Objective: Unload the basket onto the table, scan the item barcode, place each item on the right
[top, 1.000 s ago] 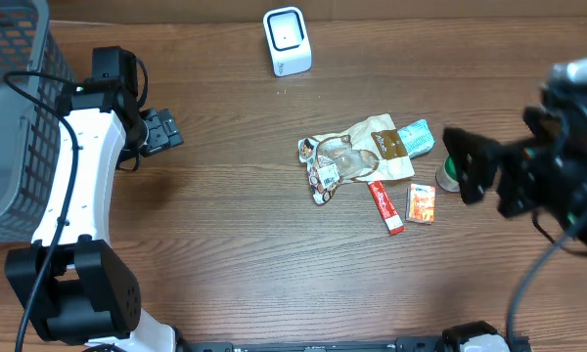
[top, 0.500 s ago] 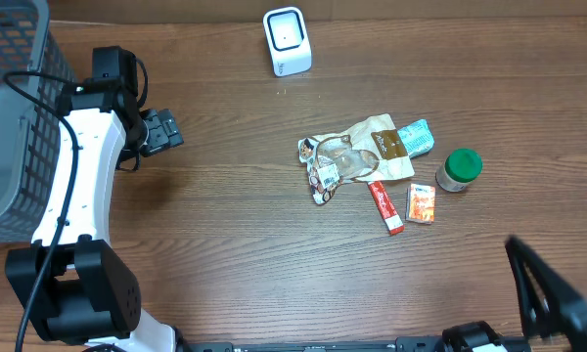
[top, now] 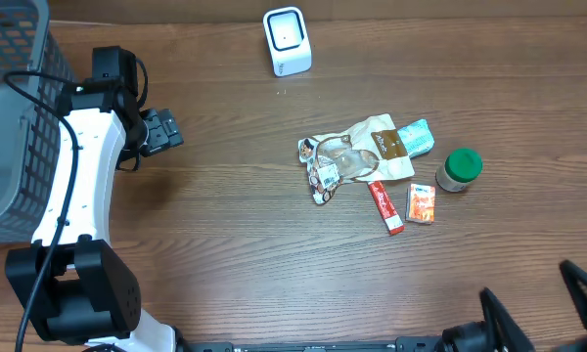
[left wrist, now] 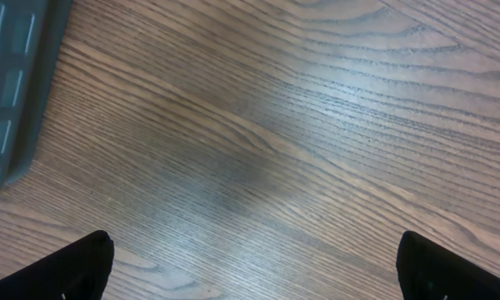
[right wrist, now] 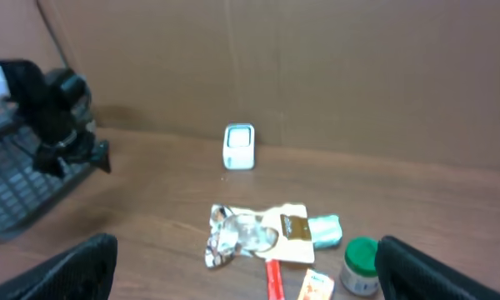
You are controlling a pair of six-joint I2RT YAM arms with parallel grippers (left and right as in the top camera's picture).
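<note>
A white barcode scanner (top: 287, 41) stands at the far edge of the table, also visible in the right wrist view as the scanner (right wrist: 239, 147). The items lie in a cluster right of centre: a crumpled pouch (top: 357, 156), a teal packet (top: 418, 138), a green-lidded jar (top: 459, 168), a red stick (top: 384, 207) and a small orange box (top: 422, 203). My left gripper (top: 161, 132) hovers open over bare wood at the left, nothing between its fingers (left wrist: 58, 271). My right gripper (top: 543, 313) is open at the near right edge, well short of the cluster, looking at the pouch (right wrist: 262, 232) and jar (right wrist: 360, 265).
A grey mesh basket (top: 10, 108) fills the far left corner, its edge close to my left gripper (left wrist: 254, 275) as the basket (left wrist: 8, 83). A brown cardboard wall (right wrist: 317, 75) backs the table behind the scanner.
My right arm has pulled back from above the green-lidded jar to the near right edge of the overhead view. The left arm and the items have not moved.
</note>
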